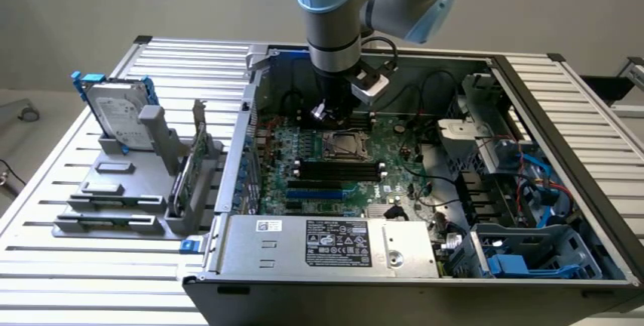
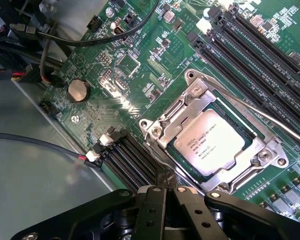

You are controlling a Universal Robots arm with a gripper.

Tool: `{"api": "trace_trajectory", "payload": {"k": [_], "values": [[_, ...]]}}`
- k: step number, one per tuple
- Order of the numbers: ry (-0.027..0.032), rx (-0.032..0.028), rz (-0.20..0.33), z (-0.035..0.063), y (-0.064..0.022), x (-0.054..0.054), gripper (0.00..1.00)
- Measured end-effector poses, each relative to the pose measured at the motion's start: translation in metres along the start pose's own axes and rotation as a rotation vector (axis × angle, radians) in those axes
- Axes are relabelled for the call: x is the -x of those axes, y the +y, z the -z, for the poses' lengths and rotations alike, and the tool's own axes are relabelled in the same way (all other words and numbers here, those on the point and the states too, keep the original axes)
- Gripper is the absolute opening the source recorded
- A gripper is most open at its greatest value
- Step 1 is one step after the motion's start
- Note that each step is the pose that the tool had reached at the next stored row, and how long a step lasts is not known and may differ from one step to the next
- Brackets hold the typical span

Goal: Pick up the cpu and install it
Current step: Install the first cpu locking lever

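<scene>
The cpu [image 2: 213, 142], a flat silvery square with printed text, lies inside the metal-framed socket [image 2: 162, 122] of the green motherboard [image 2: 135, 75]. In the exterior view the cpu [image 1: 345, 145] sits in the middle of the board inside the open computer case. My gripper [image 2: 168, 186] hangs just above the board beside the socket's edge, its black fingers pressed together with nothing between them. From outside, the gripper [image 1: 324, 111] is seen a little behind the socket, under the arm's blue-grey wrist.
A thin socket lever [image 2: 270, 120] runs out past the frame. Black memory slots [image 2: 250, 55] flank the socket, with a coin battery [image 2: 79, 90] and cables [image 2: 55, 42] nearby. A hard drive in a blue bracket [image 1: 116, 111] stands on a grey rack [image 1: 111, 213] at the exterior view's left.
</scene>
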State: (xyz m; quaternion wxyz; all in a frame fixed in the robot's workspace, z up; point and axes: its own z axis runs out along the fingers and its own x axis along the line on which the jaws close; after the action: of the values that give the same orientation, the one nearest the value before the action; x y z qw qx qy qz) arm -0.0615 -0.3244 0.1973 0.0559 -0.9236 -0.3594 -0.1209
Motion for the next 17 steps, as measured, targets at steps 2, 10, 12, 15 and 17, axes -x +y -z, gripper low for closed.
{"api": "trace_trajectory", "payload": {"k": [2, 10, 12, 15, 17], "values": [[-0.0001, 0.0001, 0.0, -0.0001, 0.0001, -0.0001, 0.11], [-0.0001, 0.0001, 0.0, 0.0003, -0.0007, 0.0006, 0.11], [-0.0001, 0.0001, 0.0, 0.0013, -0.0015, 0.0013, 0.11], [-0.0003, 0.0, 0.0, 0.0031, -0.0028, 0.0023, 0.11], [-0.0005, -0.0001, 0.0, 0.0047, -0.0039, 0.003, 0.11]]}}
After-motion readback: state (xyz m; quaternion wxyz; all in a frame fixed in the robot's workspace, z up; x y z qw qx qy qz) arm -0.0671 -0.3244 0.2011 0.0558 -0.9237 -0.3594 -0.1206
